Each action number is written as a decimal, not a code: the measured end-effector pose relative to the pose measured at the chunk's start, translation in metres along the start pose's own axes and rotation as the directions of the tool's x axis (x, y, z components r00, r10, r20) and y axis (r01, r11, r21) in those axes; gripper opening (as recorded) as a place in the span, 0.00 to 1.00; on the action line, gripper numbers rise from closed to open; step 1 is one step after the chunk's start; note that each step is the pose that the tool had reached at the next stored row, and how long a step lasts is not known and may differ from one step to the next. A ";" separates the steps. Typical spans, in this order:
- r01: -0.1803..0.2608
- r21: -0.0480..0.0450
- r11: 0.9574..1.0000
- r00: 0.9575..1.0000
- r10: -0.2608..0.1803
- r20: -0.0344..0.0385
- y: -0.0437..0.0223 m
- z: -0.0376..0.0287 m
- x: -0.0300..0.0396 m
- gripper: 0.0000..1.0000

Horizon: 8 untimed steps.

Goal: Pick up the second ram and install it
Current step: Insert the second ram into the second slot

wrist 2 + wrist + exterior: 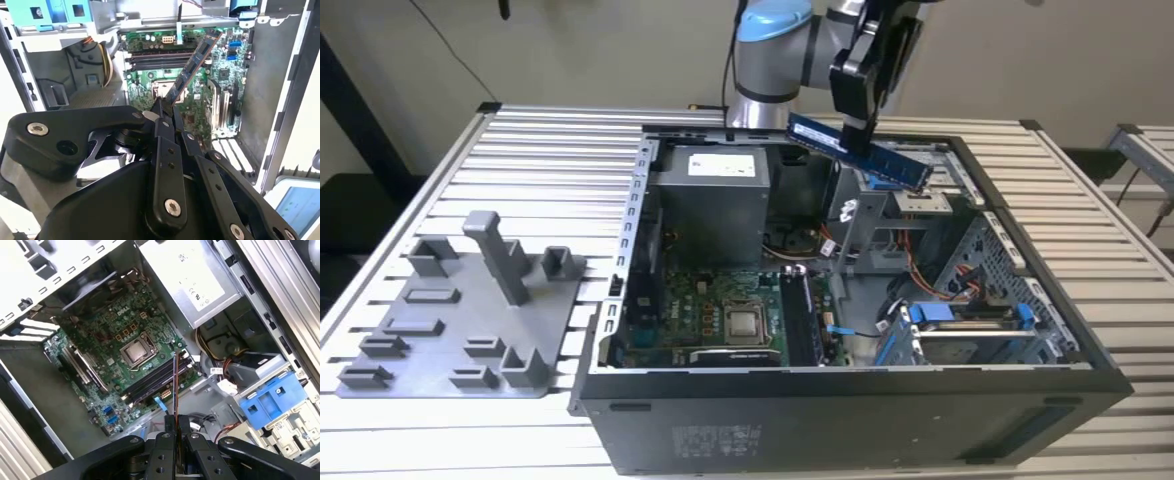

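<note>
Currently the gripper (858, 138) is clamped on the second ram (901, 168). The stick hangs tilted in the air above the open case (854, 420), toward its far side in the exterior view, touching nothing else. In the first wrist view the second ram (175, 385) shows edge-on between the fingertips (169, 424), its upper end overlapping the ends of the memory slots (155, 380) in the picture. The grey tray (454, 320) sits on the table (547, 150) at the exterior view's left of the case.
</note>
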<state>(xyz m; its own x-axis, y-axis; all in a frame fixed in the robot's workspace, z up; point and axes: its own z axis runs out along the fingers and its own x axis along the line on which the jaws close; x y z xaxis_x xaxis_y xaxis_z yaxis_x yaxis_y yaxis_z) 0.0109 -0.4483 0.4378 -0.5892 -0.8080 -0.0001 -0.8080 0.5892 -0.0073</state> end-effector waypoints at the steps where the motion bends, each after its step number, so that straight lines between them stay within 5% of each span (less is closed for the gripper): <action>1: -0.005 0.000 1.000 1.000 0.005 0.000 -0.0009 0.0001 0.0013 0.14; 8: -0.053 0.000 0.999 0.999 0.053 0.000 -0.0039 0.0008 0.0054 0.14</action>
<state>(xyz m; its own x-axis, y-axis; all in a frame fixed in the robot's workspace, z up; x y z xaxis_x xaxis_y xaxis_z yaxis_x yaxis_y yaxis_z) 0.0110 -0.4549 0.4370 -0.6314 -0.7755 -0.0001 -0.7755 0.6313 -0.0073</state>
